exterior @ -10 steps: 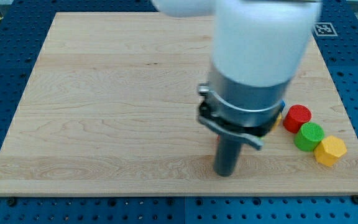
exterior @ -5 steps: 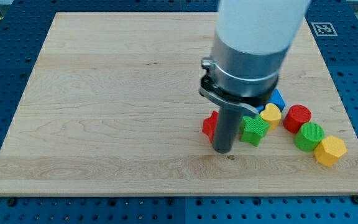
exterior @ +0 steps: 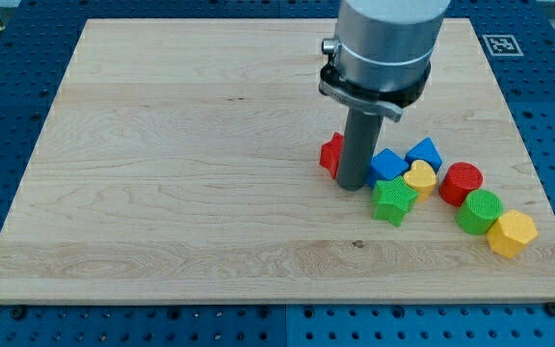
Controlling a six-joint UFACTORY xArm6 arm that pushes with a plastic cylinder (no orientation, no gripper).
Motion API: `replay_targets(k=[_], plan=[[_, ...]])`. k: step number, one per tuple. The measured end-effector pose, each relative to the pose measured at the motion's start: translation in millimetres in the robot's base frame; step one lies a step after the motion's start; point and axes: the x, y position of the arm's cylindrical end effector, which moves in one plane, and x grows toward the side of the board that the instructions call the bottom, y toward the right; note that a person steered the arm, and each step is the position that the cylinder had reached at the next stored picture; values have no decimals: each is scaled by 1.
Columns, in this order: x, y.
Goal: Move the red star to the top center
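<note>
The red star [exterior: 331, 154] lies on the wooden board [exterior: 162, 164], right of centre, and the rod hides part of it. My tip [exterior: 353, 185] rests on the board against the star's lower right side. It stands between the star and a blue block [exterior: 387, 164]. A green star [exterior: 393, 200] sits just below and right of the tip. The top of the board right of centre is behind the arm's grey body [exterior: 379, 48].
A cluster lies right of the tip: a second blue block [exterior: 424, 151], a yellow block [exterior: 419, 178], a red cylinder [exterior: 461, 183], a green cylinder [exterior: 479, 211] and a yellow hexagon [exterior: 513, 232]. The board's right edge is near them.
The arm and tip have moved toward the view's top. The red star has slid up with it. The blue, yellow and green blocks that the arm hid now show.
</note>
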Motion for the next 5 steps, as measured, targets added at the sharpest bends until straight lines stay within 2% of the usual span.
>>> replay_targets(k=[4,5], plan=[[-113,-64],[-135,-59]])
